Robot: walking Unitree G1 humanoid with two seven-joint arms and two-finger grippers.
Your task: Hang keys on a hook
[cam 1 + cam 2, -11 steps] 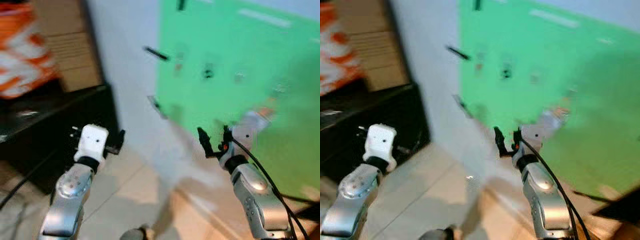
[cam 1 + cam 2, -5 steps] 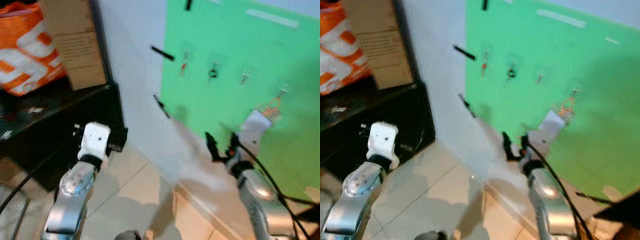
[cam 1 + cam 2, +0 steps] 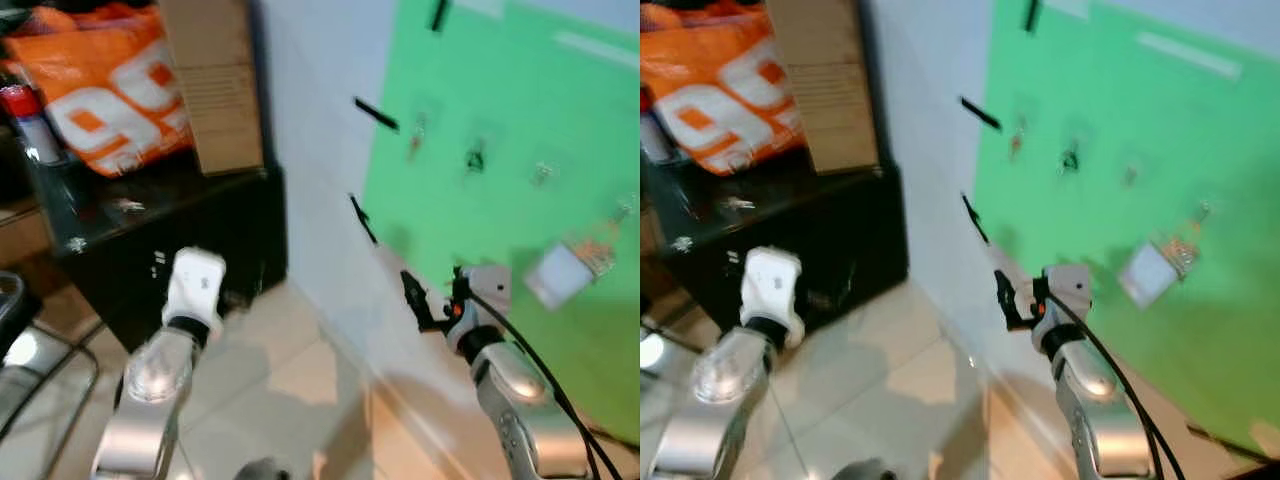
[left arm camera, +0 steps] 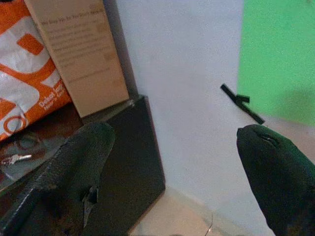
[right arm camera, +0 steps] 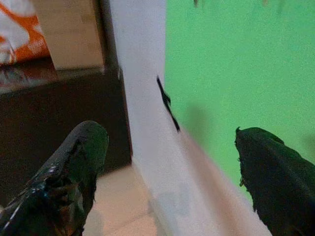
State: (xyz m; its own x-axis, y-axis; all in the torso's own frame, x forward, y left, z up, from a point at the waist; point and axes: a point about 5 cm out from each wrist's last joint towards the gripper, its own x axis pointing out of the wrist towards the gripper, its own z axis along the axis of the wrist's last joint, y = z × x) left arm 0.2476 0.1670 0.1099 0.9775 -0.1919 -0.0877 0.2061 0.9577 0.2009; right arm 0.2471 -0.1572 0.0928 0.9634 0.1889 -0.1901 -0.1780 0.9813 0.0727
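Two grippers empty with fingers spread apart, right gripper (image 5: 167, 162) raised near the white wall (image 3: 320, 120), left gripper (image 4: 172, 167) nearer the black cabinet (image 3: 180, 250), keys (image 3: 590, 250) hanging far right on the green board (image 3: 520, 100), orange bag (image 3: 110, 90) far left.

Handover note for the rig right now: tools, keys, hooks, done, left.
Left tool: open, empty, raised toward the black cabinet.
Right tool: open, empty, raised near the wall by the green board.
Keys: something small lies on the cabinet's glass top, possibly keys; too blurred to confirm. A white tag with something orange already hangs on the board.
Hooks: small hooks on the board, some holding small items; black tape strips on the wall.
Done: nothing held.
Left: locate keys, grasp them, hang them on a hook.
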